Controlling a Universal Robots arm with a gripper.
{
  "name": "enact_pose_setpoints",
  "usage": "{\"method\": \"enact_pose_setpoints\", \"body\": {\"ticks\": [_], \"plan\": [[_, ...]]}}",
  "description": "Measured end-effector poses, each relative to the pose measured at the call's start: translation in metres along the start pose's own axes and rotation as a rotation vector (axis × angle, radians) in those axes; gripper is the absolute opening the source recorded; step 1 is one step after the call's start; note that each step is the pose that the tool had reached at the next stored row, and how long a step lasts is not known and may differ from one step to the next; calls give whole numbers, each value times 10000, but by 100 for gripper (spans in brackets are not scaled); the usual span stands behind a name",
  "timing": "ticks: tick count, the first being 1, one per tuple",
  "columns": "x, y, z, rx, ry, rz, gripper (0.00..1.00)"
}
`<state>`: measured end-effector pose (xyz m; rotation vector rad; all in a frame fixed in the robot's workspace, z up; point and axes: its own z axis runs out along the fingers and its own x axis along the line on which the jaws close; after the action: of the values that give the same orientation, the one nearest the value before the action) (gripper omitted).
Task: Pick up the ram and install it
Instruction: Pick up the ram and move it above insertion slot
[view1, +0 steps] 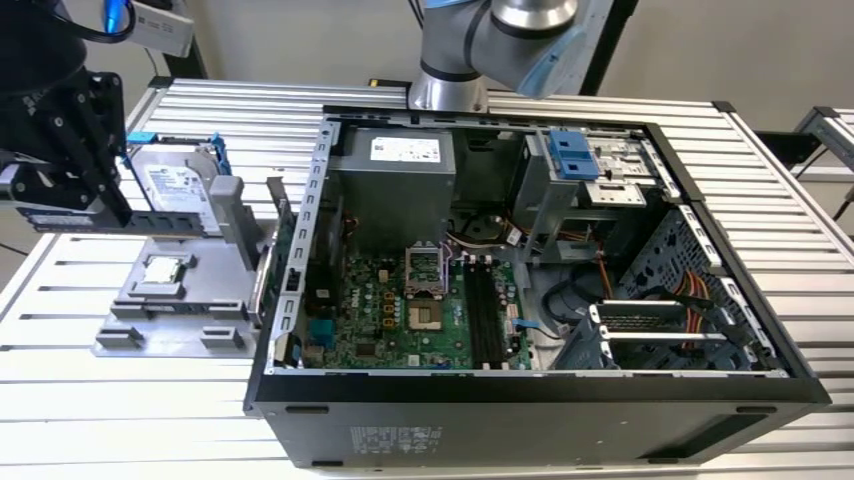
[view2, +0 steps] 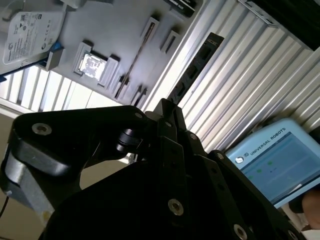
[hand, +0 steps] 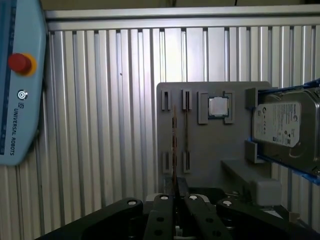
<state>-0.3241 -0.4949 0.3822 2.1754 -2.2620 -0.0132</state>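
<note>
The ram is held pinched between the jaws of the gripper, its free length projecting past the fingertips, and the grey tray is seen beyond the jaws.

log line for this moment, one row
step: pick up ram | gripper: shut on ram | ram: held over grey tray, beside open pc case
</note>
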Motion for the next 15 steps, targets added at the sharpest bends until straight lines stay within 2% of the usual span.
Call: {"method": "enact_pose_setpoints", "body": {"ticks": [15], "plan": [[-6, -142, -1, 0, 0, 0, 0]]}}
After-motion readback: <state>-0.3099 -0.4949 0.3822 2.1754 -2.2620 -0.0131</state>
